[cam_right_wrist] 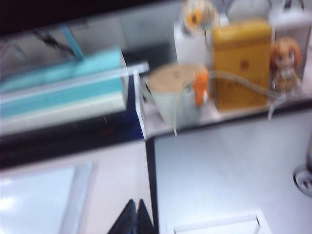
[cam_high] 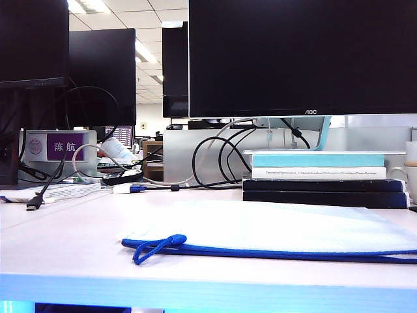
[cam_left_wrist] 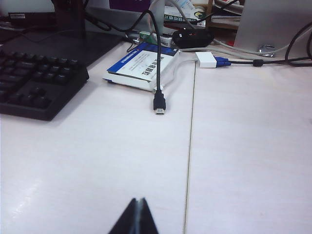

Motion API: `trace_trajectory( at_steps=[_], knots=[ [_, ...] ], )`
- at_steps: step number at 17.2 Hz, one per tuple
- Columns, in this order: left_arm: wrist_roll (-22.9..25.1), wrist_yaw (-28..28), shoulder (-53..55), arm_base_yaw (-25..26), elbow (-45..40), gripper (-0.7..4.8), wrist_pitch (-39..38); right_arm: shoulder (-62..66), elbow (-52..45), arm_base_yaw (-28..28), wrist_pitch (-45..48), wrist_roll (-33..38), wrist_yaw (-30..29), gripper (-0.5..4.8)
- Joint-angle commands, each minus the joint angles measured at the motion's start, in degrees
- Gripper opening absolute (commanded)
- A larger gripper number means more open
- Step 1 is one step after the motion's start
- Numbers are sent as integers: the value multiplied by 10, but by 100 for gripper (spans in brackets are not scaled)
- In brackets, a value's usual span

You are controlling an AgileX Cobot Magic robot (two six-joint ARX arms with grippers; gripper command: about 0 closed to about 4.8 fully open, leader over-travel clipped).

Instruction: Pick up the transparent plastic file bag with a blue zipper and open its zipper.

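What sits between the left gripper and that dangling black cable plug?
Only bare white table: the left wrist view shows nothing between the shut left gripper and the black cable plug.

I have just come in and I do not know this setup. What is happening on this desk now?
Nothing is being handled yet. The transparent plastic file bag lies flat on the desk, its blue zipper along the near edge, in front of stacked books. The left end effector and the right end effector are both shut, above the desk, holding nothing.

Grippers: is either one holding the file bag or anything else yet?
No. Left gripper and right gripper are shut on nothing; file bag lies on the table.
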Motion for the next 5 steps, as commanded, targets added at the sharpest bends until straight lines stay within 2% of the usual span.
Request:
trace_trajectory(
  at_steps=[1,5],
  knots=[
    [-4,0,-2,0,0,-6,-10,0,-3,0,3,2,-4,0],
    [-4,0,-2,0,0,-6,-10,0,-3,0,-1,2,-3,0]
  ],
)
